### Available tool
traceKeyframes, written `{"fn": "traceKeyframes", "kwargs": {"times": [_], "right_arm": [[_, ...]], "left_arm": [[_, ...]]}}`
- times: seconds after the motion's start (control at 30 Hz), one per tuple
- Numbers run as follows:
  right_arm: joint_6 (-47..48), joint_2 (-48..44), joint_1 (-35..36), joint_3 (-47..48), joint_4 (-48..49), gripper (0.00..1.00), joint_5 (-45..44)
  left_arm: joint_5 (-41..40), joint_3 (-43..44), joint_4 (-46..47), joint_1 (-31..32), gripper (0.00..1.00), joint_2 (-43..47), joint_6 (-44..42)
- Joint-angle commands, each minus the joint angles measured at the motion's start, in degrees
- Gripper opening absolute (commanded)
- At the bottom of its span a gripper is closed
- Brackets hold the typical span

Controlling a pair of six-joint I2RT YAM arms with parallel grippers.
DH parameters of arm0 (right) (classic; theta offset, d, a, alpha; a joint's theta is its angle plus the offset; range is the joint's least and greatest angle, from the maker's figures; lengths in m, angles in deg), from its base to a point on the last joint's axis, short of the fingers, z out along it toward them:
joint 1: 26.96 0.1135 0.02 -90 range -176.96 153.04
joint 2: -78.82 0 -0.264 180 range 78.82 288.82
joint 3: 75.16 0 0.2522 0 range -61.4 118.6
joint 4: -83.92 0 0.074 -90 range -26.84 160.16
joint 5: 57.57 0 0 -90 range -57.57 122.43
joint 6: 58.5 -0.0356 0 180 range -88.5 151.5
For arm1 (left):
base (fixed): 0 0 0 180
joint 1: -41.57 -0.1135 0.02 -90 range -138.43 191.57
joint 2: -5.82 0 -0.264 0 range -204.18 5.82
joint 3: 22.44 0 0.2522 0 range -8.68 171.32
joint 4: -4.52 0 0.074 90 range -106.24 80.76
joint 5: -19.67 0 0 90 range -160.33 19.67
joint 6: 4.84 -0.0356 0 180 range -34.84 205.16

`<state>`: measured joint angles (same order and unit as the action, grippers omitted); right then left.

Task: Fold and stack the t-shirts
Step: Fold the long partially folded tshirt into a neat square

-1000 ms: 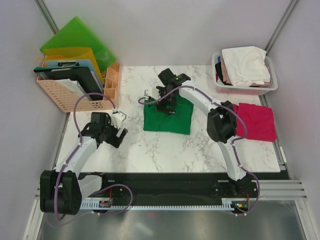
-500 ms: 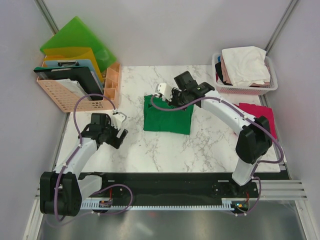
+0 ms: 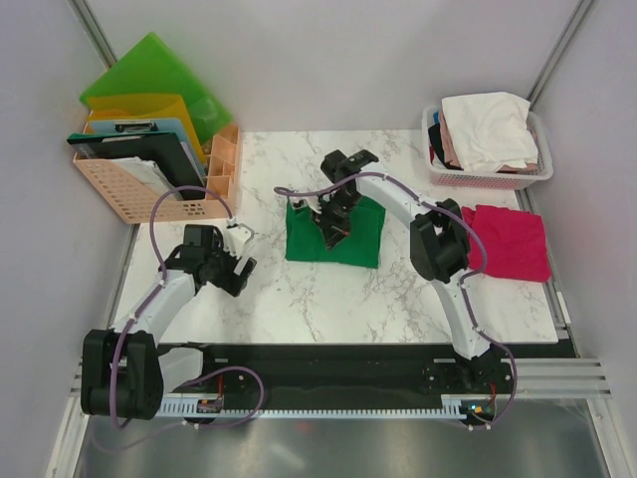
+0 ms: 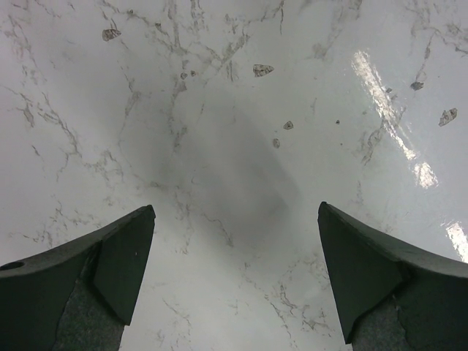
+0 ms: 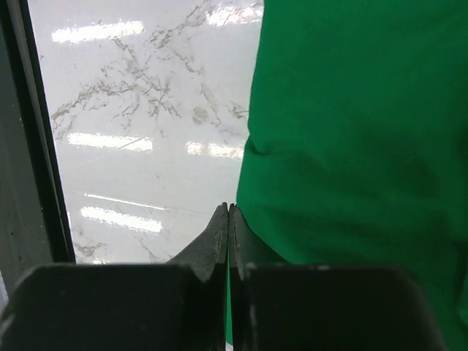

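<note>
The right gripper (image 5: 228,210) is seen with its two fingers pressed flat together, no gap being left between them. Its tips are held over the front edge of the green t-shirt (image 5: 351,146), where the cloth meets the marble table (image 5: 146,110). Whether any cloth is pinched or touched cannot be told from the wrist view. In the overhead view this gripper is reached across the folded green t-shirt, which is laid as a rough square near the middle of the table.

The left gripper (image 4: 235,207) is held with its fingers spread wide apart, and nothing is gripped between them. Only bare marble is seen below and between the fingers. In the overhead view it is placed over the left part of the table, well apart from the green t-shirt.

A magenta t-shirt (image 3: 513,244) is laid flat at the right edge of the table, partly covered by the right arm. Behind it, a white basket (image 3: 542,171) is set at the far right corner, and a white t-shirt (image 3: 488,124) is piled on top of the other cloth in it.
</note>
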<state>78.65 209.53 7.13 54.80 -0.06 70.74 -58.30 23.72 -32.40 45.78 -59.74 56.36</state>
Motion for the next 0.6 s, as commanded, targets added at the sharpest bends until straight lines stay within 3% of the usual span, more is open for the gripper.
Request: {"fn": "traceKeyframes", "kwargs": {"times": [0.0,0.17,0.33,0.37,0.4,0.43,0.47,0.5,0.53,0.57], "right_arm": [[3.8,3.3,-0.7,11.0,-13.4,0.00,1.4],[3.3,7.8,-1.6,21.3,-13.4,0.00,-3.7],[2.7,9.9,-2.1,22.9,-12.3,0.00,-8.3],[-2.9,10.2,-2.3,22.4,-9.0,0.00,-13.7],[-7.6,9.8,-2.3,21.4,-4.3,0.00,-13.8],[-12.2,9.0,-2.4,16.5,1.8,0.00,-28.2],[-18.4,4.9,-1.9,11.5,20.2,0.00,-41.6],[-20.0,1.6,-1.7,4.9,30.6,0.00,-52.4],[-19.5,-2.0,-1.6,-9.1,40.8,0.00,-67.5],[-18.2,-8.8,-1.5,-15.4,60.5,0.00,-70.9]], "left_arm": [[0.7,1.4,2.2,-0.4,1.00,0.1,0.3],[0.6,1.2,2.2,-0.4,1.00,0.2,0.2],[1.1,2.0,2.2,-0.4,1.00,-0.8,0.6],[1.2,2.1,2.3,-0.4,1.00,-1.0,0.6],[1.2,2.2,2.3,-0.4,1.00,-1.0,0.8],[1.2,2.2,2.3,-0.4,1.00,-0.9,1.0],[1.2,2.2,2.3,-0.4,1.00,-0.8,1.0],[1.2,2.2,2.4,-0.4,1.00,-0.6,1.0],[1.2,2.2,2.3,-0.4,1.00,-0.6,1.2],[1.4,2.1,2.2,-0.4,1.00,-0.4,1.2]]}}
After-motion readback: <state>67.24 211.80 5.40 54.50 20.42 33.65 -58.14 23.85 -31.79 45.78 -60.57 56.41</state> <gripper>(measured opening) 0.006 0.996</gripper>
